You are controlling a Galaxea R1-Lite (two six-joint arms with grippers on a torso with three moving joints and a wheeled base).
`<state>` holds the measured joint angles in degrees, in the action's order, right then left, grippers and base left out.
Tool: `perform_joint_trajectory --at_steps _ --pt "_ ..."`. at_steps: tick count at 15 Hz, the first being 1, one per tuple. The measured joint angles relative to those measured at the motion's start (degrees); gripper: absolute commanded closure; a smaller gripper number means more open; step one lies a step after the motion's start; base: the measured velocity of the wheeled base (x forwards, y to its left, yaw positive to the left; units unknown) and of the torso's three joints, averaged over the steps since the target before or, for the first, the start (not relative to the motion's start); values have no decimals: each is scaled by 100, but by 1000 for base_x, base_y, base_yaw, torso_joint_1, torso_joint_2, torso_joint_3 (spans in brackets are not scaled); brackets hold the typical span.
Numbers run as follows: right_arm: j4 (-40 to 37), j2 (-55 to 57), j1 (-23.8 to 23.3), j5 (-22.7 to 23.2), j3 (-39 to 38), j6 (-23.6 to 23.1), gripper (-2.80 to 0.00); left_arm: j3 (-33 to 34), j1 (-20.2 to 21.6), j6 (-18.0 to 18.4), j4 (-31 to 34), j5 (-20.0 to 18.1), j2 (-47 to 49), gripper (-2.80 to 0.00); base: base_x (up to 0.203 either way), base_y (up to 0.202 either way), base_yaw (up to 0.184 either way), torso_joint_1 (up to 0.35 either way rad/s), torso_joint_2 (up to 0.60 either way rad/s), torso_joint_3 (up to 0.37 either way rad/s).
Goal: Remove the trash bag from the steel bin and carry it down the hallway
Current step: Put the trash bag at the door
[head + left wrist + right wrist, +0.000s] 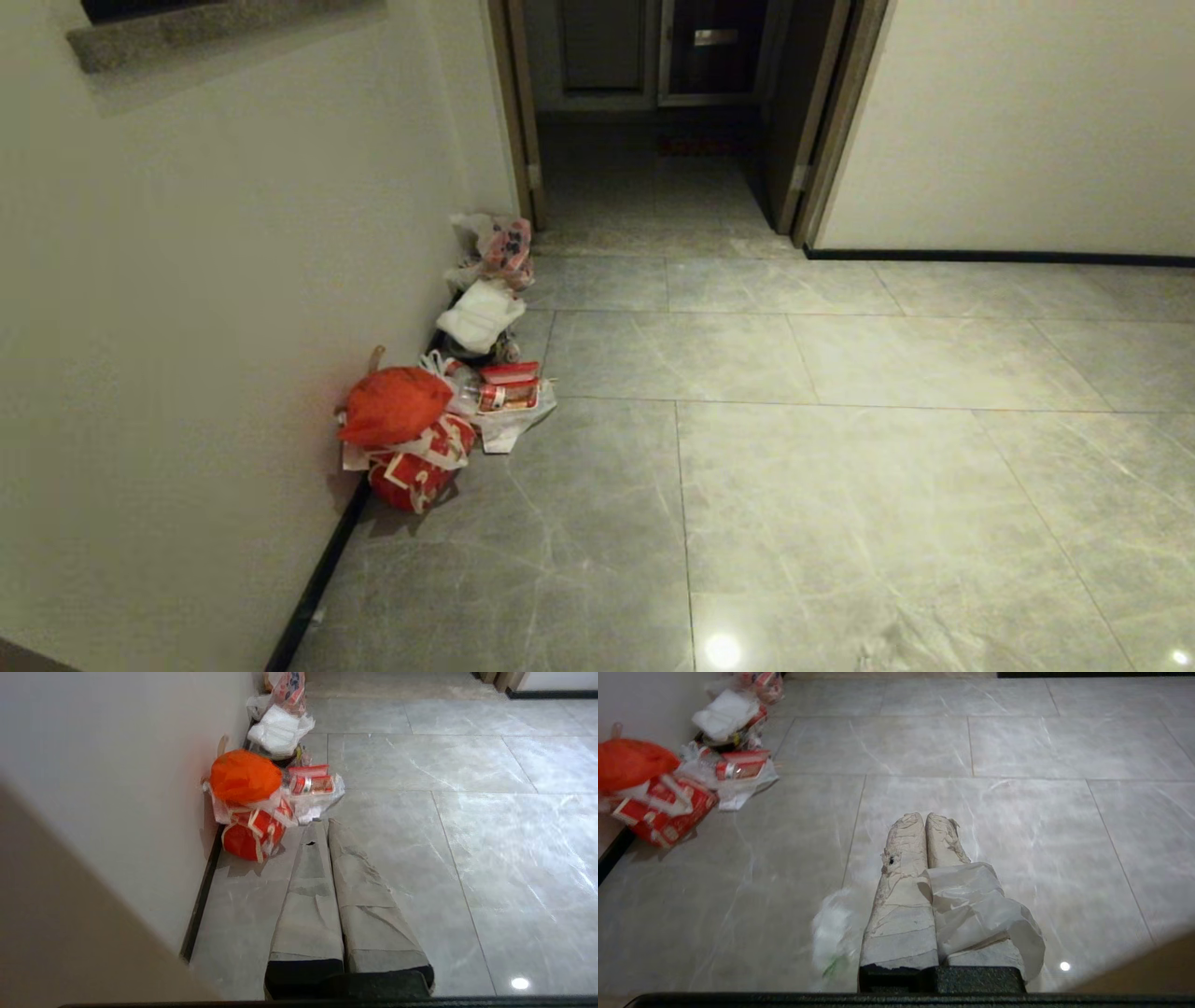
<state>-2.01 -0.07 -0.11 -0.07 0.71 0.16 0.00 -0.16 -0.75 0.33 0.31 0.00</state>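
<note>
Neither arm shows in the head view, and the steel bin appears in no view. In the right wrist view a blurred whitish-clear mass, apparently the trash bag [833, 938], hangs beside the right gripper [925, 821]; its lower part is cut off by the dark bar along the picture's bottom edge, and where it is gripped cannot be seen. The red bag [630, 763] there runs off the picture's edge. Along the wall, the litter behind the white bag [481, 313] is too small to name. The doorway [653, 93] at the hallway's far end is dark; what lies beyond is unclear.
</note>
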Motion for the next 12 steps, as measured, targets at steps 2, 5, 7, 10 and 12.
perform_joint_trajectory --at_steps 2,5,7,10,12 --pt "1 0 6 0 0 2 0 0 0 1 -2 -1 0 0 193 0 3 3 1 6" --pt "11 0 -1 -2 0 2 0 0 5 -10 0 6 0 0 195 0 1 4 1 4" --pt "2 0 0 -2 0 2 0 0 5 -10 4 9 0 0 208 0 0 4 7 5" --pt "11 0 9 0 0 0 0 0 6 -10 -4 9 0 0 191 0 1 2 1 2" --pt "11 0 0 -2 0 2 0 0 6 -10 5 10 0 0 192 0 1 3 6 2"
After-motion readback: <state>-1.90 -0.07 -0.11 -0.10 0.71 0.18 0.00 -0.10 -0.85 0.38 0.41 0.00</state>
